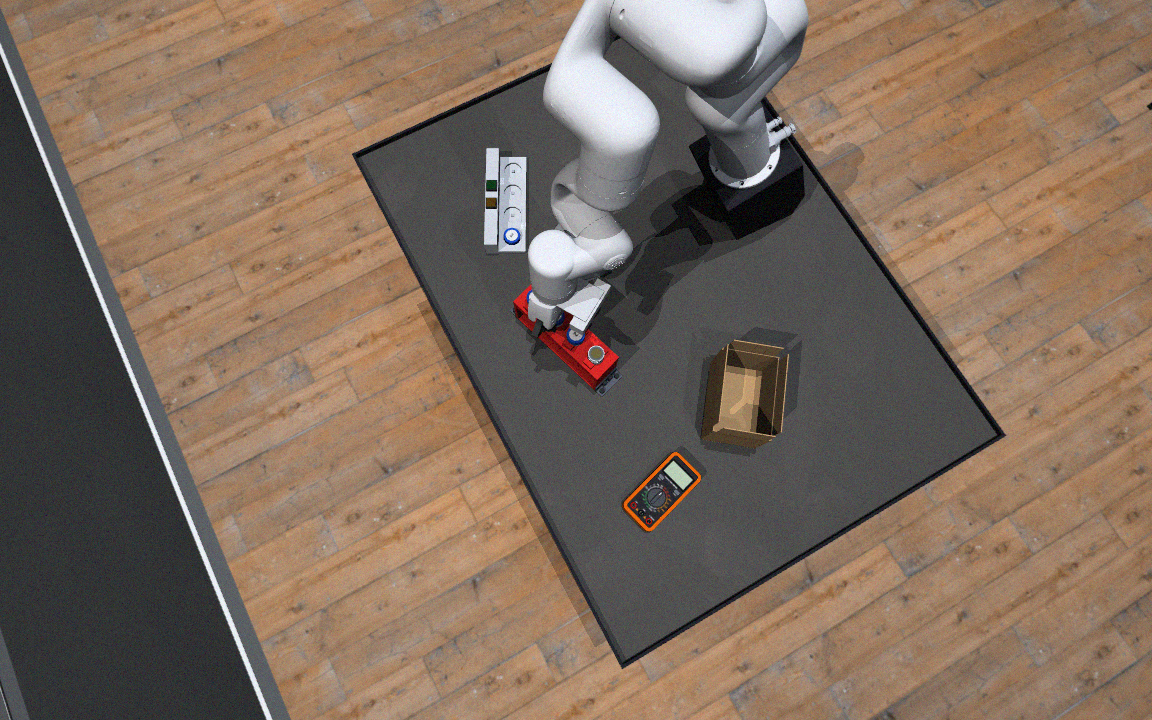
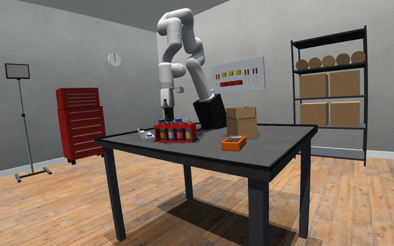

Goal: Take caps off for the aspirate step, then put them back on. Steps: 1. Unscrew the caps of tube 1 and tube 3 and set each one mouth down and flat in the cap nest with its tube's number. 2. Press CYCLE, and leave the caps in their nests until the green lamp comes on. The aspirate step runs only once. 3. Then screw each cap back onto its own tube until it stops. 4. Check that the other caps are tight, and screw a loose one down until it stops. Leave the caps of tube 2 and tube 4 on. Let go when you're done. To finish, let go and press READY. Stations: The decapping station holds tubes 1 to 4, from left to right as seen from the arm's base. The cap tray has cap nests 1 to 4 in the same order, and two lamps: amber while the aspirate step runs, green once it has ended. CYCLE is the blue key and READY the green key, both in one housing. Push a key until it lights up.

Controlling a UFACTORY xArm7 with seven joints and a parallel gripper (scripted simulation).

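Observation:
The red decapping station (image 1: 582,365) (image 2: 175,124) stands on the table near its left edge. Tube 1 (image 1: 595,353) (image 2: 187,121) stands without a cap. Its blue cap (image 1: 511,236) (image 2: 148,133) lies in the end nest of the white cap tray (image 1: 502,192) (image 2: 142,133). Tube 2 (image 1: 576,336) (image 2: 178,120) and tube 4 (image 2: 161,120) carry blue caps. My gripper (image 1: 551,325) (image 2: 169,119) points straight down over tube 3. Its fingers stand partly open around that tube's cap, which they mostly hide. The tray's two lamps (image 1: 490,194) look dark.
An open cardboard box (image 1: 744,394) (image 2: 241,126) and an orange multimeter (image 1: 661,491) (image 2: 233,142) lie to the right of the station. The arm's black base (image 1: 746,183) (image 2: 210,111) stands at the back. I cannot make out the key housing.

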